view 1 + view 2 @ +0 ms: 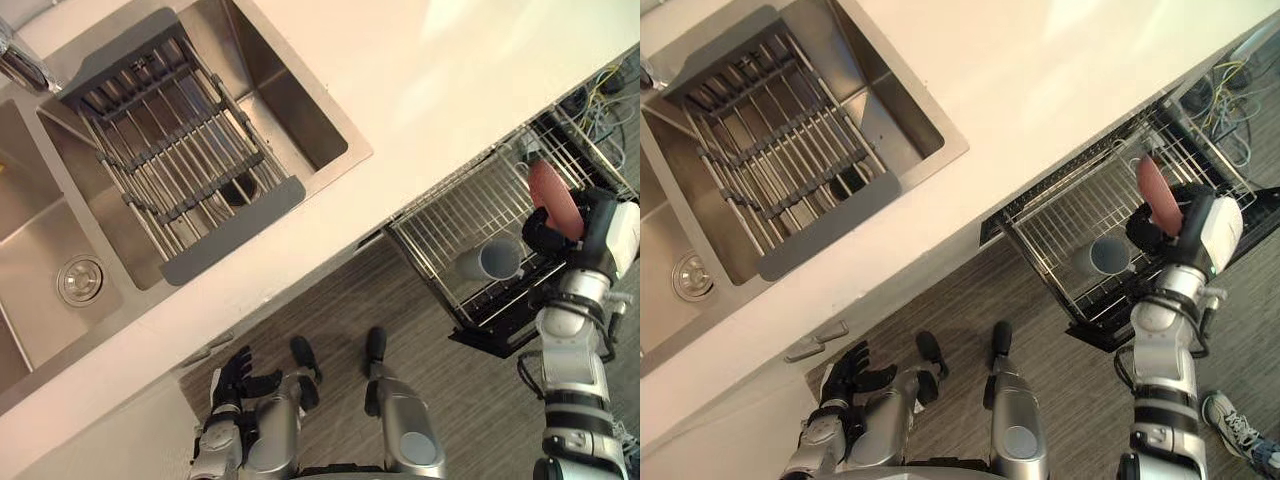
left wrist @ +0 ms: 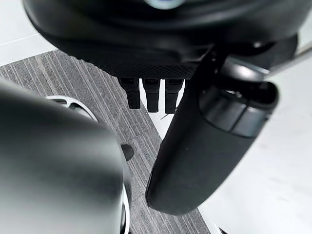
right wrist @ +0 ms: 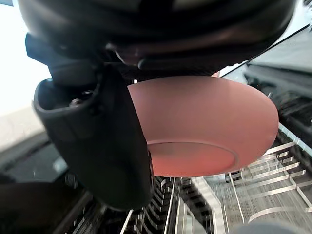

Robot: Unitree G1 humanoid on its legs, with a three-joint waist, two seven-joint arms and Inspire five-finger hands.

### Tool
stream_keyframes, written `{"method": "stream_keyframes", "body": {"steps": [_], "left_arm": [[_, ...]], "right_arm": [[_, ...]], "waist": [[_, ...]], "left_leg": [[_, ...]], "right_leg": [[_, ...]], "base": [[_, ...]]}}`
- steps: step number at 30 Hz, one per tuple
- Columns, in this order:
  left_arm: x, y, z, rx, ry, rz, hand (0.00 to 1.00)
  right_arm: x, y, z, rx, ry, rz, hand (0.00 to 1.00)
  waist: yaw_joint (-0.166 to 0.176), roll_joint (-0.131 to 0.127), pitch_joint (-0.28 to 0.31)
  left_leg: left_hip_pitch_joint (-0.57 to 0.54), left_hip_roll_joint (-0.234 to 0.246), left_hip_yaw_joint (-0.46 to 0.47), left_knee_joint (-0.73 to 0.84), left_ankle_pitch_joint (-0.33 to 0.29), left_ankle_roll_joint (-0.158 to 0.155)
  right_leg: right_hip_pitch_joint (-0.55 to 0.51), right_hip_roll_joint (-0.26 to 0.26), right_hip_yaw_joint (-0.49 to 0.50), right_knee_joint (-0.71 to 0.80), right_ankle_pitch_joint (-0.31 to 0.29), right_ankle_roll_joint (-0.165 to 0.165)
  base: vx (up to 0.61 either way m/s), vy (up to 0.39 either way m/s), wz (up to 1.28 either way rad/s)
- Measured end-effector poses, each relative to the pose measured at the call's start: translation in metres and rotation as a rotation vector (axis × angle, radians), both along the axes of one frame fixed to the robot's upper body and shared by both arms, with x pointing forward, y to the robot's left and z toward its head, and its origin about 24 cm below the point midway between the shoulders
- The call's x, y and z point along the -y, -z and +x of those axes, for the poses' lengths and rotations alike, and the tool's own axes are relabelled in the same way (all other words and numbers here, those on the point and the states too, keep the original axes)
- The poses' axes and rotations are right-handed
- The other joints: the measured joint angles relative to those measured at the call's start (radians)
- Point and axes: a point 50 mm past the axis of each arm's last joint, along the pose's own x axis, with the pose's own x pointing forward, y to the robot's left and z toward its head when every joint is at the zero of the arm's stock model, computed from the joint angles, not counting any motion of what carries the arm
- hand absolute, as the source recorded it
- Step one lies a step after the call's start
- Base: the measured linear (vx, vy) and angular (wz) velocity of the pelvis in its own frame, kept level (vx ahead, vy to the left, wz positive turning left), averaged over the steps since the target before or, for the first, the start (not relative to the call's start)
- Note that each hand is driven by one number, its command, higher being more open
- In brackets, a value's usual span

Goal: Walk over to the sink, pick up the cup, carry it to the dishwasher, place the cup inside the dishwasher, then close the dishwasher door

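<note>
My right hand (image 1: 545, 236) is shut on a salmon-pink bowl (image 1: 553, 198), held on edge above the right end of the pulled-out wire dishwasher rack (image 1: 440, 215). In the right wrist view the bowl (image 3: 204, 122) sits between the thumb (image 3: 112, 146) and the palm, with rack wires below. A grey cup (image 1: 490, 260) stands upright in the rack, just left of that hand and apart from it. My left hand (image 1: 235, 380) hangs open and empty low by the cabinet front; its thumb (image 2: 204, 146) shows in the left wrist view.
A double steel sink (image 1: 290, 100) carries a grey roll-up drying rack (image 1: 170, 150), with a faucet (image 1: 20, 60) at the far left. The pale countertop (image 1: 450, 80) runs above the dishwasher. Loose cables (image 1: 600, 90) lie at the upper right. A person's shoe (image 1: 1240, 425) stands on the floor.
</note>
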Motion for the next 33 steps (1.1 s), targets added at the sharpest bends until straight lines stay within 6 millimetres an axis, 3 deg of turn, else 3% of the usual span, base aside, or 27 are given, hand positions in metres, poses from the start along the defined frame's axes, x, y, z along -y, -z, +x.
{"method": "stream_keyframes", "body": {"steps": [4,5,11,19,22,29,33], "left_arm": [[0.003,-0.001,0.003,0.014,0.011,-0.004,0.90],[0.006,-0.003,0.008,0.023,0.022,-0.006,0.90],[0.011,-0.004,0.012,0.032,0.017,-0.015,0.90],[0.012,-0.004,0.017,0.030,0.011,-0.016,0.90],[0.013,-0.004,0.017,0.031,0.011,-0.017,0.90],[0.013,-0.004,0.018,0.031,0.013,-0.016,0.90],[0.013,-0.004,0.018,0.030,0.012,-0.016,0.90]], "right_arm": [[0.004,0.002,0.014,-0.051,-0.003,0.001,0.30],[0.009,0.006,0.017,-0.073,0.012,0.026,0.90],[0.017,0.014,0.030,-0.128,0.055,0.129,0.90],[0.018,0.014,0.030,-0.113,0.076,0.159,0.90],[0.016,0.005,0.030,-0.073,0.069,0.142,0.90],[0.012,-0.018,0.015,0.091,0.088,0.105,0.90],[0.006,-0.009,0.002,0.098,0.062,0.108,0.90]], "waist": [[0.006,0.012,0.006],[0.013,0.020,0.010],[0.025,0.043,0.022],[0.038,0.045,0.023],[0.039,0.046,0.024],[0.038,0.045,0.024],[0.037,0.038,0.028]], "left_leg": [[-0.019,-0.018,-0.023,-0.006,0.005,0.009],[-0.023,-0.025,-0.036,-0.006,0.007,0.012],[-0.045,-0.039,-0.059,-0.007,0.013,0.020],[-0.054,-0.043,-0.070,-0.008,0.015,0.024],[-0.054,-0.044,-0.072,-0.008,0.016,0.024],[-0.045,-0.046,-0.081,-0.017,0.023,0.025],[-0.025,-0.048,-0.084,-0.035,0.030,0.022]], "right_leg": [[-0.016,-0.014,-0.005,0.000,0.005,0.008],[-0.018,-0.018,-0.010,0.000,0.006,0.009],[-0.036,-0.029,-0.018,0.008,0.008,0.011],[-0.045,-0.030,-0.018,0.011,0.007,0.011],[-0.044,-0.030,-0.018,0.011,0.007,0.011],[-0.036,-0.030,-0.017,0.011,0.007,0.011],[-0.021,-0.029,-0.015,0.010,0.006,0.010]], "base": [[0.00,0.064,0.09],[-0.01,0.049,0.11],[0.00,0.047,0.08],[0.00,0.019,0.01],[0.00,0.000,0.00],[0.01,0.016,0.03],[0.00,0.010,0.02]]}}
